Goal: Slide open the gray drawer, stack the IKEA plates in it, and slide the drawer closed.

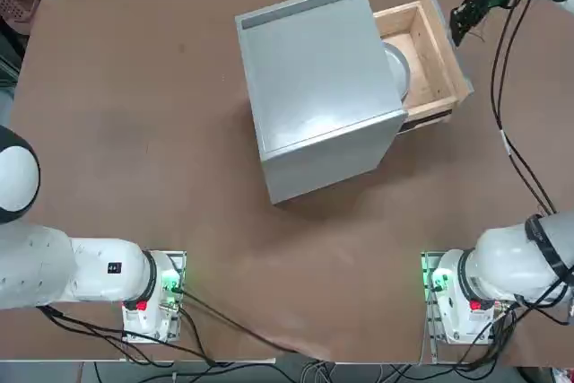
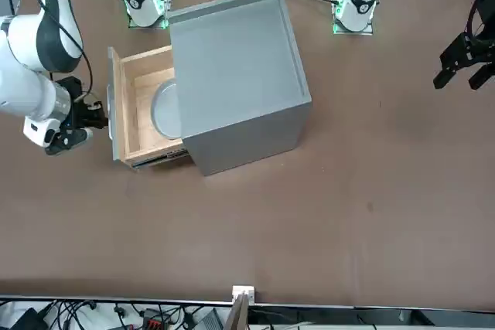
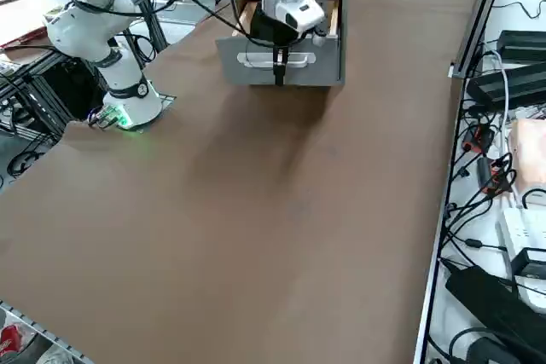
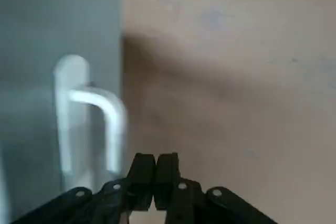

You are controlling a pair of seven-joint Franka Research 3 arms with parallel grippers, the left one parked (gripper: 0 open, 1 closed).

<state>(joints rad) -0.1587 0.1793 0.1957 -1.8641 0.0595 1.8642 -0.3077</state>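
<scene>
The matte-gray cabinet stands mid-table, and its gray drawer is pulled out toward the right arm's side, wooden box exposed. A pale round plate lies inside, half hidden under the cabinet top; I cannot make out a separate mint-green plate. My right gripper hangs just outside the drawer's gray front panel, beside its silver handle and apart from it. Its fingers are pressed together, shut on nothing.
Bare brown tabletop spreads around the cabinet. The right arm's cable trails over the table from base to wrist. Power strips and cords lie beyond the table's right edge.
</scene>
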